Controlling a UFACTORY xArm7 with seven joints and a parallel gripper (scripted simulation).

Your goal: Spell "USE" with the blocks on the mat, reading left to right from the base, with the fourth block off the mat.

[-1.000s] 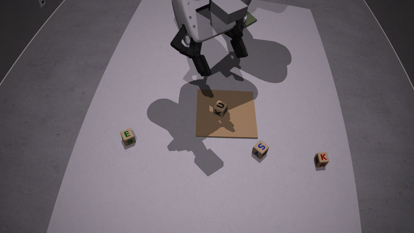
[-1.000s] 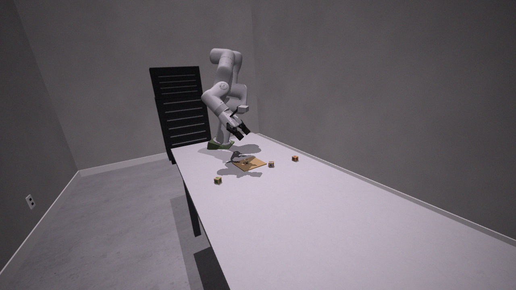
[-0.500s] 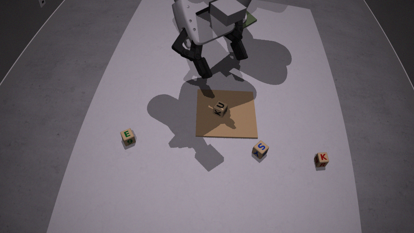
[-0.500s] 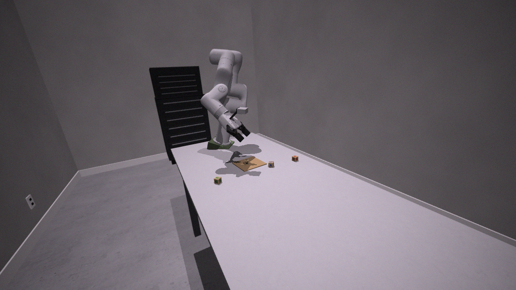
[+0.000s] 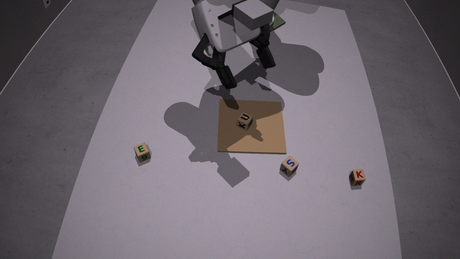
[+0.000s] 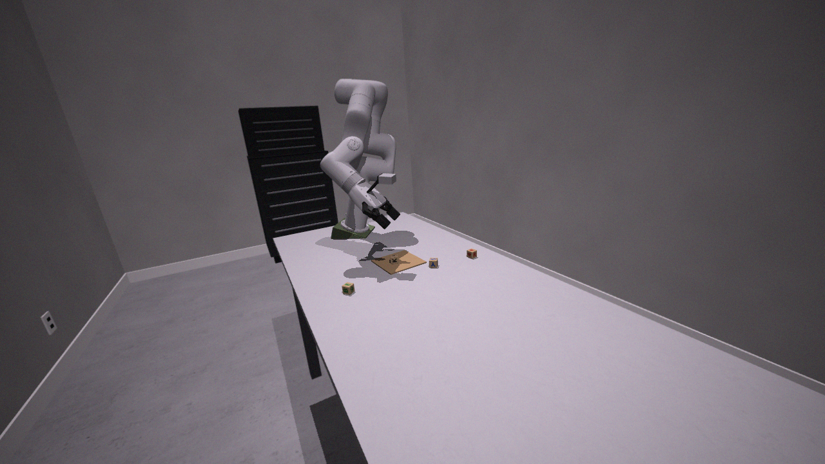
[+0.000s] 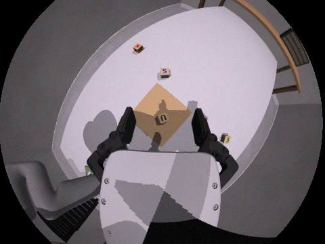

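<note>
A tan square mat [image 5: 251, 126] lies flat on the white table. The U block [image 5: 244, 120], with a black U on top, sits on the mat near its middle; it also shows in the wrist view [image 7: 161, 118]. The S block [image 5: 289, 166], with a blue S on top, stands just off the mat's near right corner. The E block [image 5: 141, 151], with a green E on top, stands off the mat to the left. The K block [image 5: 357, 177], with a red K, stands far right. My gripper [image 5: 247, 73] is open and empty, in the air above the table beyond the mat's far edge.
The arm's base on a green plate [image 6: 352, 231] stands at the table's far end. A black slatted cabinet [image 6: 288, 173] stands behind the table. The table's long edges run on both sides of the blocks.
</note>
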